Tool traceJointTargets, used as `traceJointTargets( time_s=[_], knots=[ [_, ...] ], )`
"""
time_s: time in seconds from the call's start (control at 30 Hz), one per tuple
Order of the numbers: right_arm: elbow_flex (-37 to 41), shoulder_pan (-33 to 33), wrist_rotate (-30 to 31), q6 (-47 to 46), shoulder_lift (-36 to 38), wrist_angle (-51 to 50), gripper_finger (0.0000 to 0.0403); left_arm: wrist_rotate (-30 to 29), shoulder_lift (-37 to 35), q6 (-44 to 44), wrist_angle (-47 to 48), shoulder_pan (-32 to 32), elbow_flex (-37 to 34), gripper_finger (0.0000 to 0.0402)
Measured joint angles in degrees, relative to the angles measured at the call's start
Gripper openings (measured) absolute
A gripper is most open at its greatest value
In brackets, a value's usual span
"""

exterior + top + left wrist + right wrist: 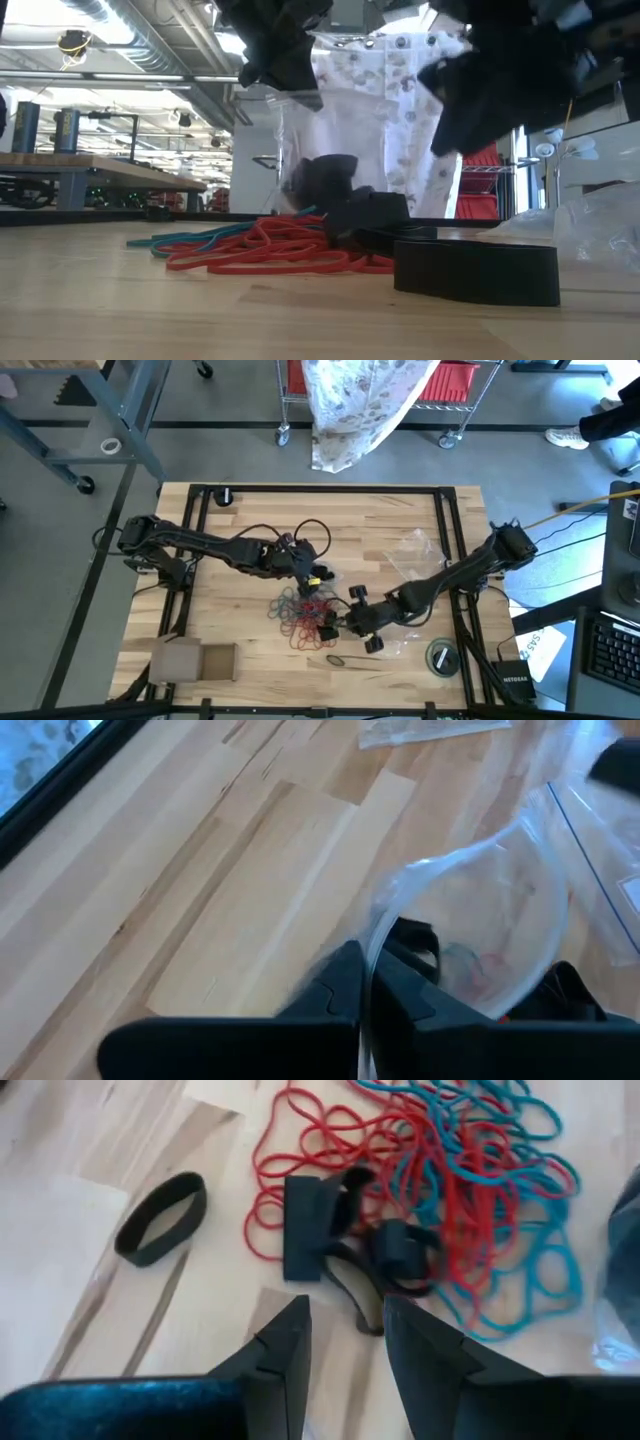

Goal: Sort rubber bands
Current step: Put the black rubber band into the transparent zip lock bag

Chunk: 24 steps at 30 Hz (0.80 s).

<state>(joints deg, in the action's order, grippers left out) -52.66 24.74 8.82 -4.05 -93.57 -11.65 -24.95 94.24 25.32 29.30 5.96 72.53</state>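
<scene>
A: Looking at the pile (440, 1190), what can go wrong?

B: The red and teal bands are knotted together mid-counter (250, 530). Judging by that, a pull on one loop may drag its neighbours, so colours end up mixed. The right claw (345, 1345) hovers just above the pile's edge with its fingers spread and nothing between them; a thin loop could slip out flat under the tips.

A: And the left claw (365, 1005)?

B: Pressed together on the rim of a clear bag (490, 910), holding its mouth open beside the pile. The film is floppy and slick, so it could sag shut or slide free.

A: Textures?

B: Thin, springy round-section loops, plus wider flat dark bands: one oval (160, 1218) lying apart on the wood, others folded (350, 1230) against the pile. Pale, smooth butcher-block counter. Another crinkled bag (415, 550) lies further back.
</scene>
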Motion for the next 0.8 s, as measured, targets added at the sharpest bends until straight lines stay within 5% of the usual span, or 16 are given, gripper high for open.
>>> traceJointTargets(
  time_s=[0.4,0.8],
  knots=[
    [2.73,-3.47,-3.90,0.63,-6.69,7.46,0.0115,0.11,0.00,0.24,-0.18,0.00,0.00,0.0000],
    [2.64,-4.22,-2.99,3.10,-9.36,8.29,0.0005,0.13,0.00,0.24,-0.34,0.07,0.00,0.0000]
  ],
)
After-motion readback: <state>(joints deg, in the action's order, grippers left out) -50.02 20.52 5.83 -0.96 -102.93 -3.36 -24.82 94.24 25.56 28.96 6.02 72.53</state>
